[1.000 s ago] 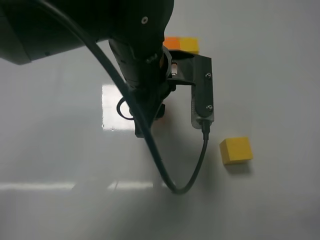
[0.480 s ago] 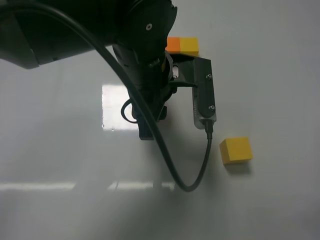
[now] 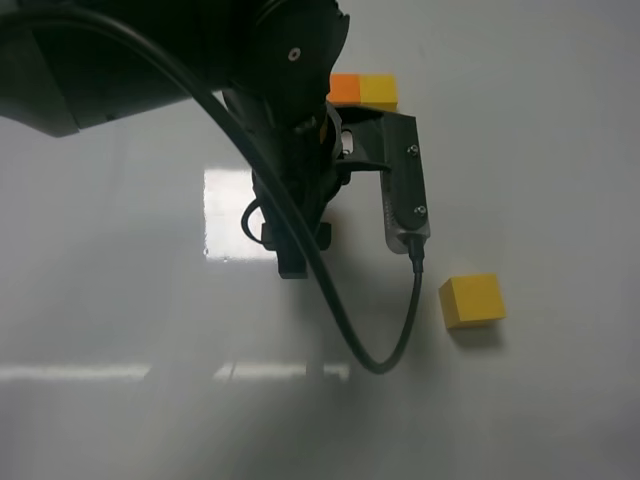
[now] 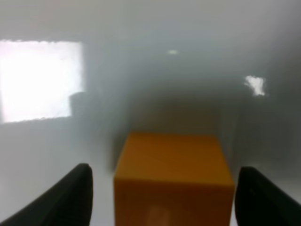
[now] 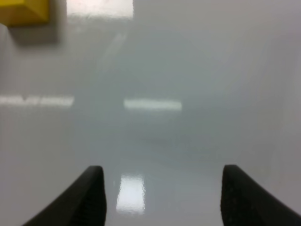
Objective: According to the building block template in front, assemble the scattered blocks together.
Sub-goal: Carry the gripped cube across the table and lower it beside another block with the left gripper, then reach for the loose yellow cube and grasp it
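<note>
The template point(image 3: 362, 90), an orange cube and a yellow cube joined in a bar, lies at the far middle of the table. The loose yellow cube point(image 3: 472, 301) sits at the right; it also shows at the edge of the right wrist view point(image 5: 22, 10). The loose orange cube point(image 4: 174, 181) sits on the table between the fingers of my left gripper point(image 4: 162, 202), which is open with a gap on each side. In the exterior view my left arm point(image 3: 290, 150) hides that cube. My right gripper point(image 5: 164, 197) is open and empty above bare table.
The white glossy table point(image 3: 120, 330) carries bright light reflections at the left middle. The left arm's cable point(image 3: 400, 330) loops down toward the yellow cube. The wrist camera bracket point(image 3: 402, 185) hangs between the template and the yellow cube.
My left arm has shifted slightly toward the near side, and a faint orange glimpse beside the gripper is now covered. The yellow cube and template have not moved.
</note>
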You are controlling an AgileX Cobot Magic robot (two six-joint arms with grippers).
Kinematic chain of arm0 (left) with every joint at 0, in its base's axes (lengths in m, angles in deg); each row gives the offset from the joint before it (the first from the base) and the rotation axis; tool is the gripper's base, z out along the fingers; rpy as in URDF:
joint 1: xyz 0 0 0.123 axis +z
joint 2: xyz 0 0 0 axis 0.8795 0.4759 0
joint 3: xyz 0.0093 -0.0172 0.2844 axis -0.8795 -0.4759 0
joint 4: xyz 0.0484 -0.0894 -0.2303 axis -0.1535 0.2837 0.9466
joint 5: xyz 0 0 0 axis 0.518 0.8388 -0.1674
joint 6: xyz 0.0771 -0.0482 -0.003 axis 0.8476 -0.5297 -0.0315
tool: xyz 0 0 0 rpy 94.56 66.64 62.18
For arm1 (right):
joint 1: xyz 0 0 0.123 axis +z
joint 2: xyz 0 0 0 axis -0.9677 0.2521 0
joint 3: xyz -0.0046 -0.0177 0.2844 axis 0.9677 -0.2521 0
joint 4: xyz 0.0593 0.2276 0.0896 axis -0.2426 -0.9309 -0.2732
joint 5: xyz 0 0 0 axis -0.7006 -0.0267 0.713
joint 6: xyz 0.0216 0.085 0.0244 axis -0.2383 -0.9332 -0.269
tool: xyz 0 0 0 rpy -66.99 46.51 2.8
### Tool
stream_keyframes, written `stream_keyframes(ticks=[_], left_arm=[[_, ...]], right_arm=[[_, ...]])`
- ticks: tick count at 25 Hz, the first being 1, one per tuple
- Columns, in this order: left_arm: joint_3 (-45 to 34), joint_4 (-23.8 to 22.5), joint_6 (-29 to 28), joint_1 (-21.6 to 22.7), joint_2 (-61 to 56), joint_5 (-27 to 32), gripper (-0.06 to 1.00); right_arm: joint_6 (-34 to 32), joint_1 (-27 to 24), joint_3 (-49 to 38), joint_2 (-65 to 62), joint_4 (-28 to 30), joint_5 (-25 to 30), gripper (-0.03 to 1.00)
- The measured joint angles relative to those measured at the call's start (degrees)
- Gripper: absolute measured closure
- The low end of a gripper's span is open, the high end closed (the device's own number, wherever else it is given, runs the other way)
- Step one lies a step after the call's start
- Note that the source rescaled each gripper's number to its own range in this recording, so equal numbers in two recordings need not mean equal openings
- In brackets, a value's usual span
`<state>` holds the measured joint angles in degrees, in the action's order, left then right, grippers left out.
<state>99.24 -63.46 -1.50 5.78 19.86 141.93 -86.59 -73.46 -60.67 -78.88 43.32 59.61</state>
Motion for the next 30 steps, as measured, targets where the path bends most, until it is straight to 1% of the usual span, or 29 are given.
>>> stream_keyframes(ticks=[6, 9, 12, 15, 17, 19, 21, 22, 23, 24, 25, 27, 29, 30], left_arm=[[1.8, 1.9, -0.2, -2.0, -5.4, -0.1, 0.27], [2.0, 2.5, -1.6, -2.0, -8.0, -0.1, 0.27], [2.0, 1.8, -6.5, -1.4, -9.6, 0.0, 0.27], [2.0, 2.4, -13.3, 2.0, -10.6, -0.1, 0.27], [2.0, 2.5, -18.4, 6.6, -11.3, -0.1, 0.30], [2.0, 3.4, -22.3, 12.0, -12.3, -0.1, 0.38], [2.0, 6.0, -25.1, 18.8, -13.9, -1.3, 0.44], [2.0, 7.5, -25.8, 21.8, -14.8, -2.2, 0.46], [2.0, 9.9, -26.3, 26.1, -15.7, -3.1, 0.47], [2.0, 11.9, -26.5, 29.3, -16.3, -3.7, 0.48], [2.0, 14.5, -26.6, 33.0, -17.1, -4.4, 0.48], [1.0, 18.2, -26.6, 39.6, -18.5, -6.0, 0.48], [-1.3, 19.6, -26.6, 45.8, -20.0, -6.5, 0.48], [-2.6, 19.9, -26.3, 48.2, -20.6, -6.6, 0.48]], right_arm=[[0.0, 0.0, 0.0, 0.0, 0.0, 0.0, 0.65], [0.0, 0.0, 0.0, 0.0, 0.0, 0.0, 0.65], [0.0, 0.0, 0.0, 0.0, 0.0, 0.0, 0.65], [0.0, 0.0, 0.0, 0.0, 0.0, 0.0, 0.65], [0.0, 0.0, 0.0, 0.0, 0.0, 0.0, 0.65], [0.0, 0.0, 0.0, 0.0, 0.0, 0.0, 0.65], [0.0, 0.0, 0.0, 0.0, 0.0, 0.0, 0.65], [0.0, 0.0, 0.0, 0.0, 0.0, 0.0, 0.65], [0.0, 0.0, 0.0, 0.0, 0.0, 0.0, 0.65], [0.0, 0.0, 0.0, 0.0, 0.0, 0.0, 0.65], [0.0, 0.0, 0.0, 0.0, 0.0, 0.0, 0.65], [0.0, 0.0, 0.0, 0.0, 0.0, 0.0, 0.65], [0.0, 0.0, 0.0, 0.0, 0.0, 0.0, 0.65], [0.0, 0.0, 0.0, 0.0, 0.0, 0.0, 0.65]])
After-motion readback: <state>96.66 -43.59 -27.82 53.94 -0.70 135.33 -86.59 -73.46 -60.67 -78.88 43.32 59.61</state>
